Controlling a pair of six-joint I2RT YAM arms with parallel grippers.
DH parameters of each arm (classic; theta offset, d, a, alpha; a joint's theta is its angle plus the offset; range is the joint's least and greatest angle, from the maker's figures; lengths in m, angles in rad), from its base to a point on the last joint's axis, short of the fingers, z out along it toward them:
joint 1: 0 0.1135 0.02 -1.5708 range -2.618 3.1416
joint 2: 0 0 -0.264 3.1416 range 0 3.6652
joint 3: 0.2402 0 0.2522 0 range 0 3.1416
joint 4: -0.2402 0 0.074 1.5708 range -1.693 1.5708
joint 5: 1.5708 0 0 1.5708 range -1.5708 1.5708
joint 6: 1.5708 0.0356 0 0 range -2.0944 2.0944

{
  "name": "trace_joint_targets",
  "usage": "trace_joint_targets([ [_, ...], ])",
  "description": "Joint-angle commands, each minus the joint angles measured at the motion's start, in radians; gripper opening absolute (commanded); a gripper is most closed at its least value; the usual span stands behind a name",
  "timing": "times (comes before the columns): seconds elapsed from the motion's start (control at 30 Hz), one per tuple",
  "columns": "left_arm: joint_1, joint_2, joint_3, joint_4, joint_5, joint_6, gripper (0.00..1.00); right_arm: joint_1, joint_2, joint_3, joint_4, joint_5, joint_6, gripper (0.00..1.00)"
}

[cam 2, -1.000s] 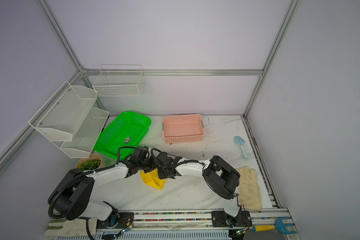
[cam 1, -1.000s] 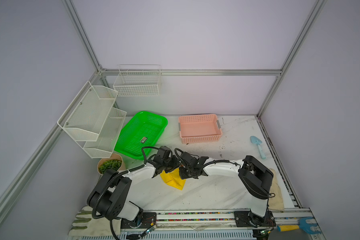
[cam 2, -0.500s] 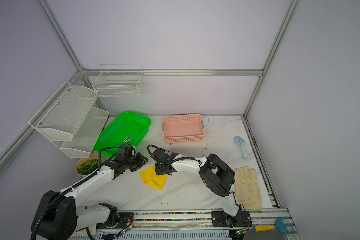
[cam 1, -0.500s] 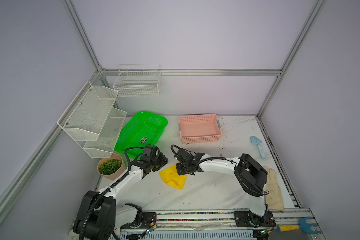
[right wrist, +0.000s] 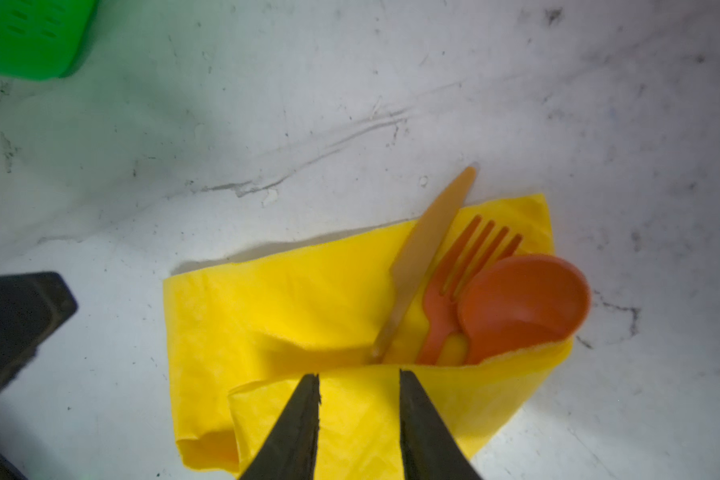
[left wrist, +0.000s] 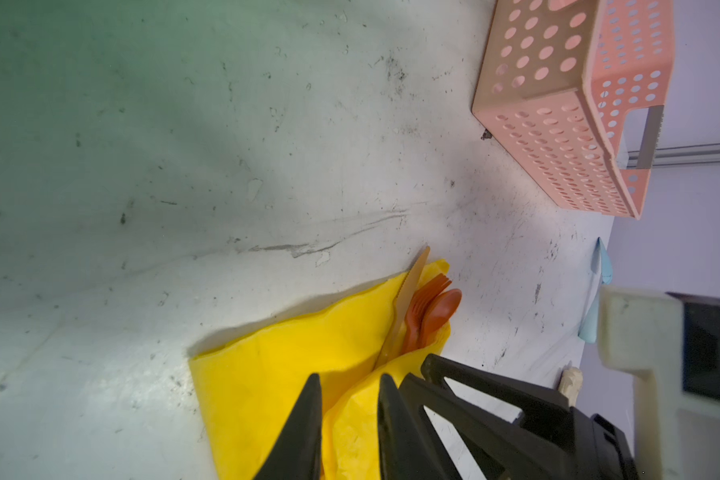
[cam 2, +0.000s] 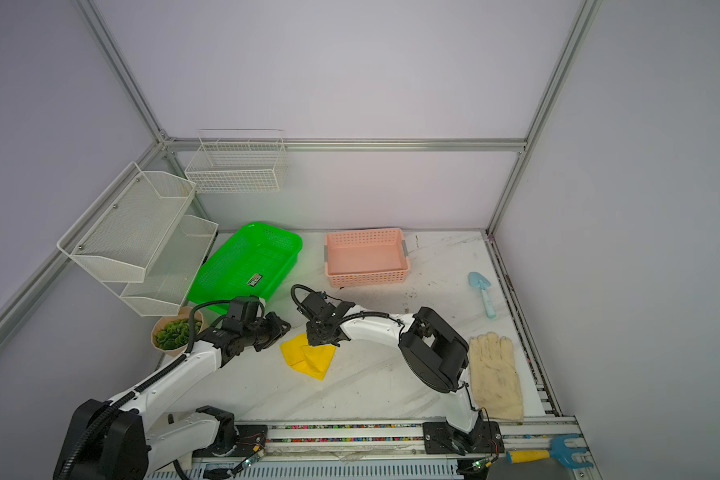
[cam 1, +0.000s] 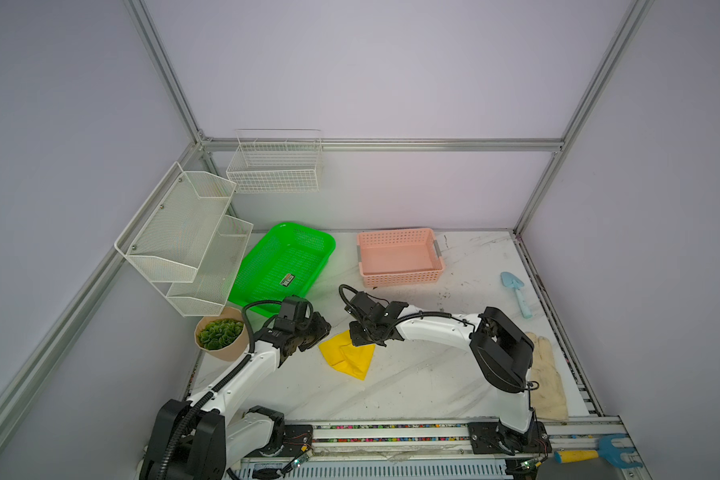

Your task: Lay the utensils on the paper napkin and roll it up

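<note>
The yellow paper napkin [cam 1: 348, 357] [cam 2: 308, 355] lies folded mid-table. An orange spoon [right wrist: 524, 305], fork [right wrist: 462, 282] and paler knife [right wrist: 429, 249] stick out of it, a flap covering their handles; they also show in the left wrist view as the utensils [left wrist: 427, 311]. My left gripper [cam 1: 323, 332] [left wrist: 350, 380] is at the napkin's left corner, jaws slightly apart and empty. My right gripper [cam 1: 360, 340] [right wrist: 359, 374] stands over the flap from the far side, jaws apart, flat paper between them.
A green basket [cam 1: 283, 266] and a pink basket [cam 1: 400, 257] stand behind the napkin. A potted plant [cam 1: 219, 336] sits left of my left arm. A light-blue trowel [cam 1: 516, 293], a beige glove [cam 1: 547, 374] and a blue rake [cam 1: 599, 451] lie at the right.
My left arm has drawn back from over the napkin to its left corner, uncovering more of it. My right gripper has risen slightly at the napkin's far edge.
</note>
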Motion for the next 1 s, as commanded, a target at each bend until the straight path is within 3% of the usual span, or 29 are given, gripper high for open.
trace_joint_targets([
  [0.0,-0.018,-0.068,-0.049,0.012,0.026,0.028,0.25,0.006,-0.050,0.016,-0.041,0.038,0.017,0.35],
  [0.27,-0.013,-0.134,-0.124,-0.053,-0.064,-0.009,0.27,0.007,-0.202,-0.108,-0.057,0.064,0.028,0.23],
  [0.47,0.001,-0.069,-0.125,-0.079,-0.087,-0.035,0.39,0.006,-0.204,-0.210,-0.032,0.030,0.023,0.23],
  [0.67,0.002,0.028,-0.122,-0.051,-0.038,-0.048,0.39,0.005,-0.181,-0.251,0.034,0.003,0.027,0.26],
  [0.97,0.002,0.015,-0.160,-0.030,-0.049,-0.077,0.40,0.003,-0.140,-0.240,0.078,-0.023,0.010,0.29],
])
